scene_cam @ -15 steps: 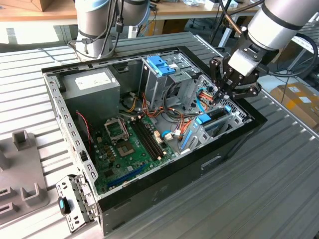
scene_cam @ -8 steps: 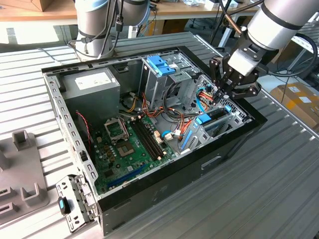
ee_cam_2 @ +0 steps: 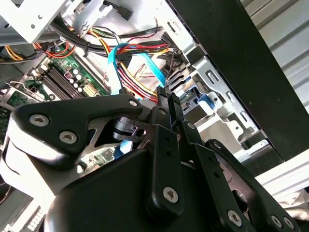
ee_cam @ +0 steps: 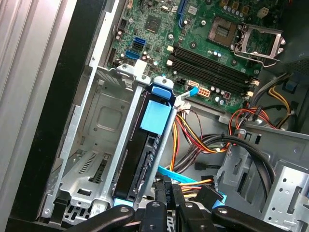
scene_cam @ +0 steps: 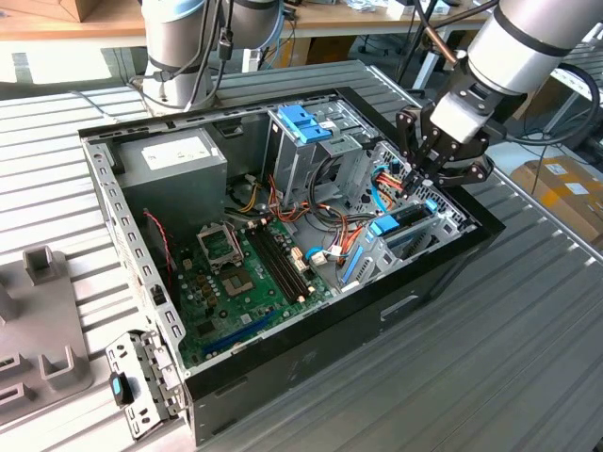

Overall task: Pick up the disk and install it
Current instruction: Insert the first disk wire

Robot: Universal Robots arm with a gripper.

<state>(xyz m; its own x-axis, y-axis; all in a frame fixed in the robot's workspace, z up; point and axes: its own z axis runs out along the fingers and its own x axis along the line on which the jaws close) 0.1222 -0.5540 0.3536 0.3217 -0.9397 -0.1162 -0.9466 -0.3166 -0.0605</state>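
The black gripper [ee_cam_2: 164, 104] is filling the foreground in both wrist views, its fingers drawn narrow, tips nearly meeting, most likely gripping something thin. Just beyond the fingertips [ee_cam: 161, 186], the disk [ee_cam: 145, 159] is sitting on edge in the metal drive bay [ee_cam: 91, 145], blue rail cap [ee_cam: 161, 92] at its far end; whether the fingertips are touching it cannot be told. Bundled red, yellow and black cables [ee_cam: 203, 140] and a blue flat cable [ee_cam_2: 147, 63] are crowding the gripper's side. In the exterior view, the gripper [scene_cam: 426, 179] is hanging over the open computer case [scene_cam: 396, 311], which is containing the green motherboard [scene_cam: 236, 273], a grey power-supply box [scene_cam: 174, 165] and a blue-handled drive cage [scene_cam: 306, 127].
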